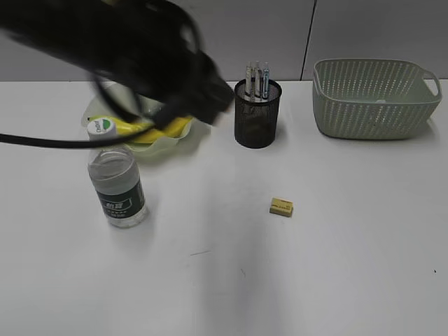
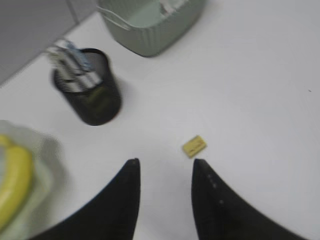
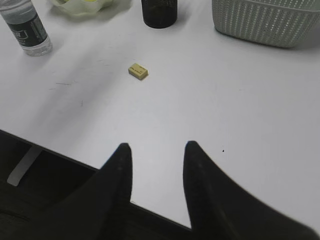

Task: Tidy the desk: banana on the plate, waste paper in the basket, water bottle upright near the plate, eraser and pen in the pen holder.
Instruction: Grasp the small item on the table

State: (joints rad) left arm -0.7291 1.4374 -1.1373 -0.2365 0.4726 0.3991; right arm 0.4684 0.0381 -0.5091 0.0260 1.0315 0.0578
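Eraser (image 1: 281, 207) lying alone on the bench (image 1: 336, 266), near and right of the pen holder (image 1: 257, 113); both grippers' fingers (image 2: 125, 200) parted and empty, left gripper (image 2: 164, 167) high up, left of the eraser.

The wide plain white desk (image 1: 336, 266) is carrying an upright clear plastic water bottle (image 1: 117, 182), a ruffled pale green plate (image 1: 164, 140), a black mesh pen holder (image 1: 257, 115), a sage-green perforated basket (image 1: 374, 98) and a small yellow eraser (image 1: 281, 207).

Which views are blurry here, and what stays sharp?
Exterior view: left arm is a dark motion smear; eraser and basket sharp. Left wrist view: soft all over, pen holder and banana smeared. Right wrist view: crisp, water bottle label visible.
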